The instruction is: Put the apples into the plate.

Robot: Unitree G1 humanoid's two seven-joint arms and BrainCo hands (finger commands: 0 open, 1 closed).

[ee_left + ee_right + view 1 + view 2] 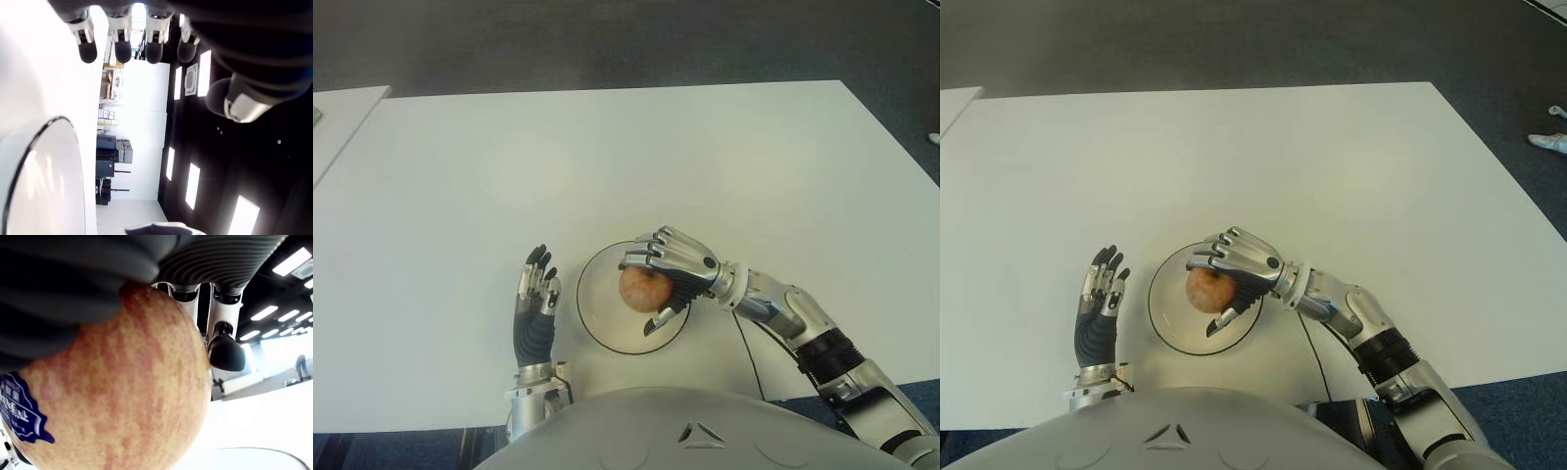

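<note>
A reddish-yellow apple [642, 290] with a blue sticker [19, 411] is held in my right hand [658, 284], whose fingers curl over it from above. The hand and apple hang over the middle of a white plate [597, 318] with a dark rim, near the table's front edge. Whether the apple touches the plate I cannot tell. My left hand [536, 294] stands just left of the plate, fingers straight and spread, holding nothing. The plate's rim [29, 147] shows in the left wrist view.
The white table [626, 166] stretches far ahead and to both sides. A second white tabletop [337, 113] adjoins at the far left. A thin black cable [749, 357] runs off the front edge by my right forearm.
</note>
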